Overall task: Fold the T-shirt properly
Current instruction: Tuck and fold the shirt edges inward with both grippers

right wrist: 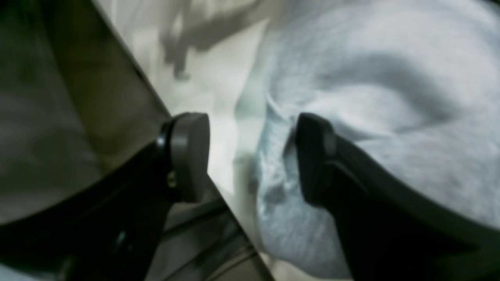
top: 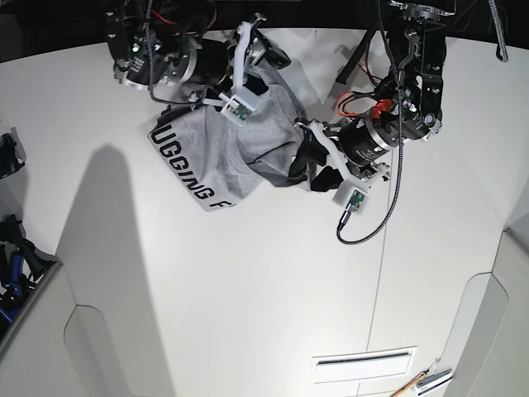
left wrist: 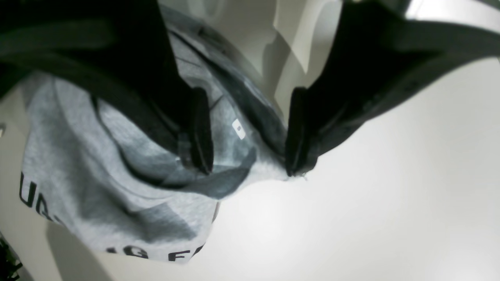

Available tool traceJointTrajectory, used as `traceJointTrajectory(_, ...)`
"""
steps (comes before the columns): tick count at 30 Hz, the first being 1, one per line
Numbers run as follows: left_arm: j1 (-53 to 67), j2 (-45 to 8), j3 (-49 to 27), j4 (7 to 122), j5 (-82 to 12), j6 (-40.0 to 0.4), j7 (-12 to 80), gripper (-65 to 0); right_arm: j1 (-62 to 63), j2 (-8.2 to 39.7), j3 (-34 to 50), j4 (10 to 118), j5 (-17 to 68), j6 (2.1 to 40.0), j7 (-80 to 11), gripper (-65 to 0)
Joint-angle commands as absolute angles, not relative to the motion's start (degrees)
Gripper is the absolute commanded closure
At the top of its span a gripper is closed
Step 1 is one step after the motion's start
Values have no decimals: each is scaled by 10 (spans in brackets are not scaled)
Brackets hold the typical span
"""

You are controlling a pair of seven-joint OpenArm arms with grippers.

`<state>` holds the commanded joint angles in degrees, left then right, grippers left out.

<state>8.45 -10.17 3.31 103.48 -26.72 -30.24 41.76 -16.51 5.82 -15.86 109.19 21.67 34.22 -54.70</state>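
A heather-grey cotton T-shirt with black block lettering [top: 198, 157] lies rumpled, upper left of the base view, on a pale table [top: 240, 306]. Both black two-fingered pincers, left [left wrist: 250, 136] and right [right wrist: 252, 156], stand apart at its cloth (grip: cannot tell).

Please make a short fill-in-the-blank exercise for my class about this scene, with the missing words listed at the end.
1. The T-shirt is coloured ____.
2. The lettering on it is coloured ____.
3. In the base view, the left gripper is on the ____ side of the picture.
4. The fingers of the right gripper are ____, with a gap between them.

Missing words: grey; black; right; apart.
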Motion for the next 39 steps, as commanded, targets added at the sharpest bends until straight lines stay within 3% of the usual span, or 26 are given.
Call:
traceJointTrajectory(3,84,-102,33,1035,-267,-302,418,-305,-145,83,-225,1092,122,307,-524,-347)
traceJointTrajectory(8,86,-102,33,1033,-266,-302,418,-305,-99,117,-296,1092,-10,212,-525,-347)
traceJointTrajectory(10,86,-102,33,1033,-259,-302,417,-305,-87,129,-317,1092,-18,205,-525,-337)
traceJointTrajectory(12,86,-102,33,1033,-253,-302,418,-304,-83,135,-334,1092,-17,205,-525,-268)
traceJointTrajectory(14,86,-102,33,1033,-247,-302,418,-260,-83,135,-340,1092,-17,205,-525,-143)
traceJointTrajectory(16,86,-102,33,1033,-245,-302,418,-132,-83,135,-340,1092,-17,205,-525,-23)
traceJointTrajectory(17,86,-102,33,1033,-245,-302,418,-64,-82,135,-340,1092,-17,205,-525,0)
traceJointTrajectory(18,85,-102,33,1034,-245,-302,418,-12,-81,135,-340,1092,-14,206,-526,0)
traceJointTrajectory(19,84,-102,33,1037,-246,-302,418,0,-81,135,-340,1093,-10,206,-528,0)
traceJointTrajectory(24,86,-105,33,1098,-245,-303,428,0,-85,135,-340,1151,8,206,-547,0)
traceJointTrajectory(36,98,-105,29,1102,-240,-303,440,0,-124,134,-340,1218,50,208,-553,0)
traceJointTrajectory(37,97,-105,29,1102,-238,-303,440,0,-124,133,-340,1218,63,209,-552,-30)
traceJointTrajectory(39,97,-105,29,1102,-232,-307,444,-19,-124,133,-340,1216,87,215,-550,-174)
